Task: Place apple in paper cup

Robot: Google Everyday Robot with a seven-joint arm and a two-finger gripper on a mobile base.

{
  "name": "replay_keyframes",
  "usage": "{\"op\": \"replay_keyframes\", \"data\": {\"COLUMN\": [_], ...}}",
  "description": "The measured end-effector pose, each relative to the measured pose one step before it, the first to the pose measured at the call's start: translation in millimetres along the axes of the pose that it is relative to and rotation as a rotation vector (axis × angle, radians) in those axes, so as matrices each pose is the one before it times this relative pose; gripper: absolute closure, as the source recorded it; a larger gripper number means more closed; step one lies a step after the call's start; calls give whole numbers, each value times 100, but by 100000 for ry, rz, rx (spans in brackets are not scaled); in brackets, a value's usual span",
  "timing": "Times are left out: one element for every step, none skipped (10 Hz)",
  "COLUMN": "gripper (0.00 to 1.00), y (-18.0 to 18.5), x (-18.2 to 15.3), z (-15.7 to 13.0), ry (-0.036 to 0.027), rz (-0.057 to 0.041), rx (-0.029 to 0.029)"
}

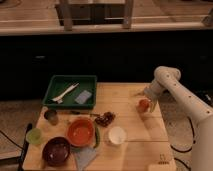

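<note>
Pincer [145,101] sits at the apple [144,105], far right of desk [135,150]; its grip: cannot tell. Paper cup [117,135] stands empty, well apart; carry and drop remain.

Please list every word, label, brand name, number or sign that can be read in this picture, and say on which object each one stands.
No text can be read.
Table: a small dark mark near its front right corner, too blurred to read.
Paper cup, apple, green tray: no lettering shows.
The gripper is at the apple, near the table's right edge; no marking shows on it.
</note>
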Motion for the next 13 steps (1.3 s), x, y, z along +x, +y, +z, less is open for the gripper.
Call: {"op": "replay_keyframes", "data": {"gripper": [20, 20, 26, 34, 45, 55, 67, 75, 85, 96, 100, 100, 100], "y": [88, 424, 659, 302, 183, -21, 235, 60, 117, -236, -247, -185, -205], "x": [294, 481, 524, 263, 215, 52, 238, 110, 111, -129, -186, -181, -168], "z": [180, 390, 182, 189, 148, 84, -95, -94, -63, -236, -270, -490, -575], "ry": [-55, -485, -21, -118, -74, -96, 293, 152, 172, 343, 344, 536, 546], "rz": [578, 1131, 1224, 658, 401, 11, 215, 48, -92, -790, -781, -757, -742], "rx": [-185, -371, -383, -308, -358, -181, -346, -106, -367, -183, -78, 81, 372]}}
